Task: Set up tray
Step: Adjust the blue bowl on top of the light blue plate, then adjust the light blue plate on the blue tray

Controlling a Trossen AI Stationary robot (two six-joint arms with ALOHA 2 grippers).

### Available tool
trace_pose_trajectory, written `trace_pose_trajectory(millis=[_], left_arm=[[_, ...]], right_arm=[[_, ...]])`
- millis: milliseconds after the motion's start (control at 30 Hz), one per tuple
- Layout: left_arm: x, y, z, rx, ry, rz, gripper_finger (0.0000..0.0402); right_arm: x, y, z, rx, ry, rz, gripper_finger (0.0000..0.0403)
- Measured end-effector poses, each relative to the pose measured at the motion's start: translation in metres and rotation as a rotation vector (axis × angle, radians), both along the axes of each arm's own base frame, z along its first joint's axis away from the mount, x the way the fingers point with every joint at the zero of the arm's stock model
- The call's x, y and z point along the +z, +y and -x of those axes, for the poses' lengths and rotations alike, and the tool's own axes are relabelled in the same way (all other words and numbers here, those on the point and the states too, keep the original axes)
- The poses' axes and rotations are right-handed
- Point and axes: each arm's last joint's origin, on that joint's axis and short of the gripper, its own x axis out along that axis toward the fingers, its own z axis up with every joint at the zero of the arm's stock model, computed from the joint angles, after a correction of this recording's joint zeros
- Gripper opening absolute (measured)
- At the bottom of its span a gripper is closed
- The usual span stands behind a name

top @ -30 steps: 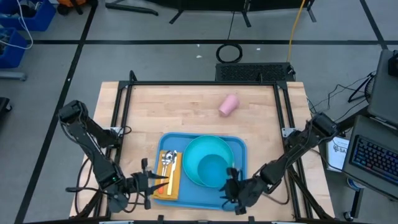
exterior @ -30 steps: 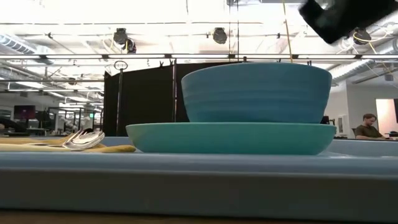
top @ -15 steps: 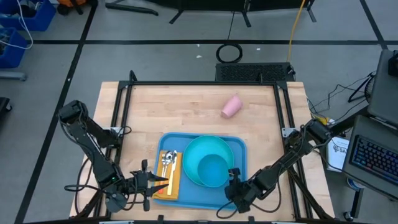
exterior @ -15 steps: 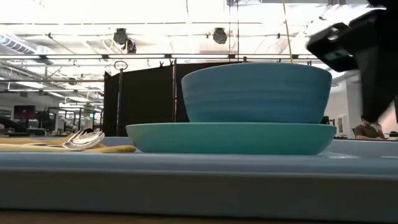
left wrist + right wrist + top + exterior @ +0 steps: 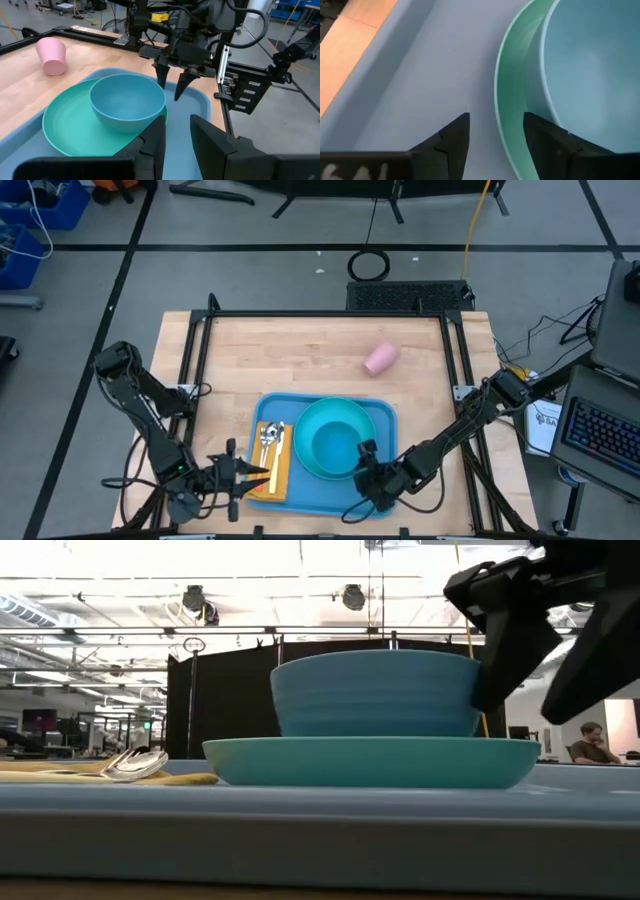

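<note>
A: What sits nearest?
B: The tray at the table's near edge, 2 grippers over it. The left gripper, jaws slightly apart and holding nothing, hovers at its left end.
A: And the right gripper?
B: Fingers spread, empty, beside the bowl (on the plate). Farther off, a pink cup lies tipped.
</note>
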Motion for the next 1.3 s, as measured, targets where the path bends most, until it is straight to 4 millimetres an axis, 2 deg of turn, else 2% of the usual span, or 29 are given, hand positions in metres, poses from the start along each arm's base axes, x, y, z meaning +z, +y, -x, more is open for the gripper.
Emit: trace_pose_trajectory(millis=[133,267,400,633,800,1200,1300], left_arm=[[0.000,0.000,0.001,-0.001,0.000,0.000,0.0093],[0.000,0.000,0.001,-0.001,0.000,-0.001,0.0093],[0.000,0.000,0.001,-0.003,0.001,-0.007,0.0093],[0.000,0.000,0.001,-0.005,0.002,-0.014,0.0093],[0.000,0.000,0.001,-0.006,0.002,-0.016,0.0093],[0.000,0.000,0.001,-0.009,0.003,-0.024,0.0093],[0.000,0.000,0.001,-0.009,0.003,-0.024,0.0093]], right_arm=[[-0.001,-0.007,-0.005,-0.004,-0.002,0.015,0.0190],[-0.010,-0.012,-0.013,-0.030,0.017,0.002,0.0201],[-0.021,-0.007,-0.018,-0.004,0.036,-0.057,0.0210],[-0.035,-0.005,-0.023,-0.030,0.032,-0.071,0.0196],[-0.035,-0.011,-0.028,-0.094,0.019,-0.083,0.0163],[-0.034,-0.006,-0.026,-0.023,0.052,-0.133,0.0027],[-0.034,-0.004,-0.025,-0.007,0.049,-0.127,0.0008]])
